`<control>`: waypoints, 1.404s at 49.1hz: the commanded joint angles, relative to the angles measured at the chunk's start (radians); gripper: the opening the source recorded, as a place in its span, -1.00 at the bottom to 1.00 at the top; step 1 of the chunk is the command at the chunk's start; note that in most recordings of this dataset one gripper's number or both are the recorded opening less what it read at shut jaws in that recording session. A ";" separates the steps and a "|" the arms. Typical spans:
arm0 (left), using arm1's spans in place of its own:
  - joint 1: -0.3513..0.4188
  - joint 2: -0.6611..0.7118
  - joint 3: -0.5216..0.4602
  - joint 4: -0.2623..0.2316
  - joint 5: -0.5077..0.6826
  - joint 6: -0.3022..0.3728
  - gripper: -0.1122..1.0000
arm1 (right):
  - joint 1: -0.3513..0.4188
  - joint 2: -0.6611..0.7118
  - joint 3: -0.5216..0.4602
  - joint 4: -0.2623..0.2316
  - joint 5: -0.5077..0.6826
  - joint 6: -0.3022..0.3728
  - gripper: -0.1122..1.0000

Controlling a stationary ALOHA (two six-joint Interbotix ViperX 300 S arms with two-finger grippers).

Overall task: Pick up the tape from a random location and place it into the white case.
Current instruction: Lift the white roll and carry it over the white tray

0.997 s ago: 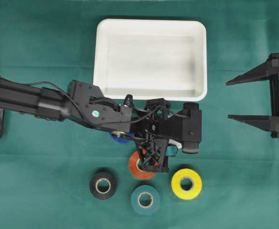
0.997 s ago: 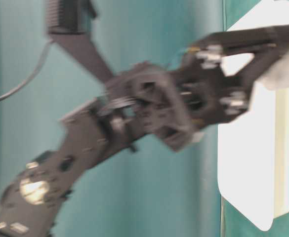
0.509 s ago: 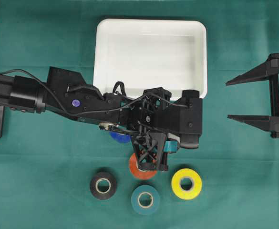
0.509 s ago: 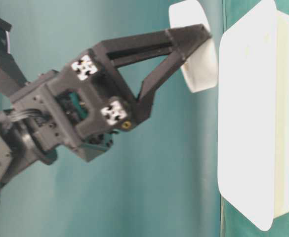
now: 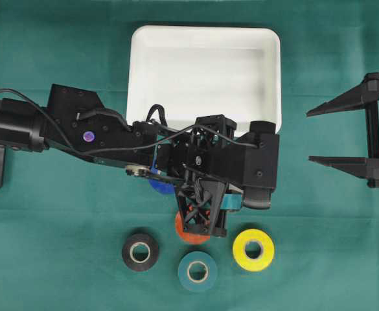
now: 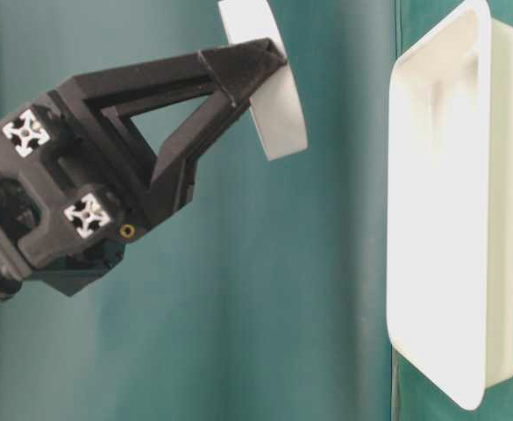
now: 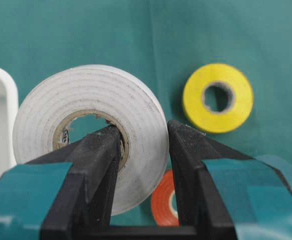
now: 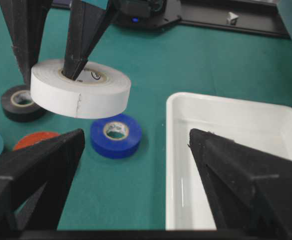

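Observation:
A white tape roll (image 7: 86,145) hangs above the green cloth, lying flat, as the right wrist view of the roll (image 8: 81,87) shows. My left gripper (image 7: 145,127) is shut on it, with one finger inside the core and the other against the outer face. The white case (image 5: 202,78) lies at the back centre, and its near rim is just beyond the left gripper. Its inside looks bare. My right gripper (image 5: 344,137) stands open at the right edge, holding nothing.
Loose rolls lie on the cloth in front of the case: black (image 5: 140,251), teal (image 5: 197,271) and yellow (image 5: 253,249). An orange roll (image 5: 188,234) and a blue roll (image 8: 116,135) sit partly under the left arm.
The left gripper has risen off the cloth with the white tape in it and the arm has shifted slightly. The right gripper has stayed still.

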 commanded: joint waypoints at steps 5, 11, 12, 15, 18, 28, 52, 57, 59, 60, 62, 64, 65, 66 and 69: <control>-0.002 -0.041 -0.021 0.003 -0.005 0.002 -0.33 | -0.002 0.005 -0.021 -0.002 -0.005 0.000 0.84; -0.002 -0.041 -0.018 0.002 -0.005 0.002 -0.33 | -0.002 0.005 -0.021 -0.002 -0.005 0.000 0.84; -0.002 -0.041 -0.018 0.002 -0.005 0.002 -0.33 | -0.002 0.005 -0.021 -0.002 -0.005 0.000 0.84; -0.002 -0.043 -0.017 0.003 -0.006 0.002 -0.33 | -0.002 0.005 -0.021 0.000 -0.005 0.000 0.84; -0.002 -0.043 -0.015 0.003 -0.006 0.002 -0.33 | -0.002 0.005 -0.021 -0.002 -0.005 0.000 0.84; 0.000 -0.051 -0.002 0.003 -0.008 0.002 -0.33 | -0.002 0.005 -0.021 -0.002 -0.005 0.000 0.84; 0.084 -0.072 0.031 0.003 -0.009 0.003 -0.33 | -0.002 0.005 -0.021 -0.002 -0.003 0.000 0.84; 0.124 -0.080 0.040 0.002 -0.009 0.003 -0.33 | -0.002 0.005 -0.021 -0.002 0.005 0.000 0.84; 0.141 -0.083 0.044 0.002 -0.009 0.003 -0.33 | -0.002 0.005 -0.021 -0.002 0.006 0.000 0.84; 0.150 -0.083 0.046 0.003 -0.009 0.003 -0.33 | -0.002 0.005 -0.021 -0.002 0.006 0.000 0.84; 0.172 -0.087 0.051 0.003 -0.009 0.003 -0.33 | -0.002 0.005 -0.021 -0.002 0.006 0.000 0.84; 0.192 -0.091 0.054 0.002 -0.009 0.003 -0.33 | -0.002 0.005 -0.021 -0.002 0.006 0.000 0.84; 0.202 -0.091 0.055 0.003 -0.009 0.003 -0.33 | -0.002 0.005 -0.021 -0.002 0.006 0.000 0.84; 0.210 -0.092 0.058 0.002 -0.009 0.003 -0.33 | -0.002 0.005 -0.021 0.000 0.006 0.000 0.84; 0.239 -0.098 0.064 0.003 -0.009 0.003 -0.33 | -0.002 0.005 -0.021 -0.002 0.006 0.000 0.84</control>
